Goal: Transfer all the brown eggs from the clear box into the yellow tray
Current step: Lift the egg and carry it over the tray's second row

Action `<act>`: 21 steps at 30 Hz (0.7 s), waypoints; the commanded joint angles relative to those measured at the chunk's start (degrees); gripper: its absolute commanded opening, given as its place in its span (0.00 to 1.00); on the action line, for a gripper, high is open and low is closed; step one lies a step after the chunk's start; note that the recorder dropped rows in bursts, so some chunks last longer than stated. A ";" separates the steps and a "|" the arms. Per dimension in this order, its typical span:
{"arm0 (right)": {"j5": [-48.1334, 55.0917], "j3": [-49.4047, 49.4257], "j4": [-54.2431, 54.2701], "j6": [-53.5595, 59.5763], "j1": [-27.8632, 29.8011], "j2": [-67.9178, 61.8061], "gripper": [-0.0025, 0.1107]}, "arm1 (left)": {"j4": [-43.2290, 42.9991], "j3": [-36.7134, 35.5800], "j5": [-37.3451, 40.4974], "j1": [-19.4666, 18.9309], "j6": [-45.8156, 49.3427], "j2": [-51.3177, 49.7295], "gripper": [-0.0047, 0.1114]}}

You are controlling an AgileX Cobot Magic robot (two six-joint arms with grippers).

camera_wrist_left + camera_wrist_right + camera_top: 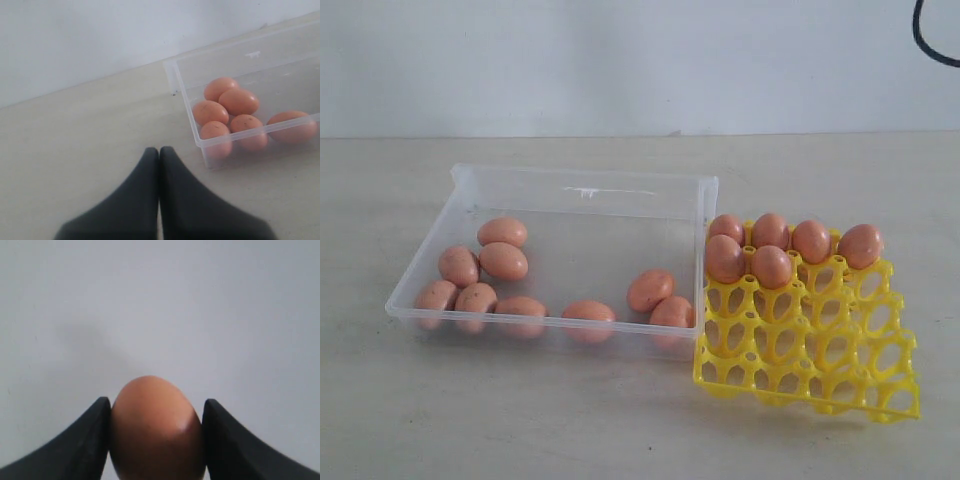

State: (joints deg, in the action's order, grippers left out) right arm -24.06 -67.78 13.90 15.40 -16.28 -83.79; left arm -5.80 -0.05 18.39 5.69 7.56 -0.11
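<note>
The clear box lies on the left of the table with several brown eggs loose inside it. Touching its right side, the yellow tray holds several eggs in its back two rows. Neither arm shows in the exterior view. My left gripper is shut and empty, held well above the table, short of a corner of the box, where a cluster of eggs lies. My right gripper is shut on a brown egg, held up facing a plain pale wall.
The pale tabletop stretches in front of the box and tray. A white wall stands behind the table. A black cable hangs at the upper right corner.
</note>
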 commanded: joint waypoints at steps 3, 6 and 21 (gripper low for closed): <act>-7.19 -0.41 -4.70 -28.35 -2.77 0.23 0.02 | 0.45 0.05 -0.42 0.19 0.02 0.11 0.00; -4.46 -0.41 -20.90 -47.33 -2.77 0.08 0.02 | 0.45 0.05 -0.42 0.19 0.02 0.11 0.00; -43.37 7.99 -79.46 -95.05 6.41 -4.76 0.02 | 0.45 0.05 -0.42 0.19 0.02 0.11 0.00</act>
State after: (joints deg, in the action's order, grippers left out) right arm -63.04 -64.38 -70.93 -80.56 -13.59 -88.44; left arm -5.80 -0.05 18.39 5.69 7.56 -0.11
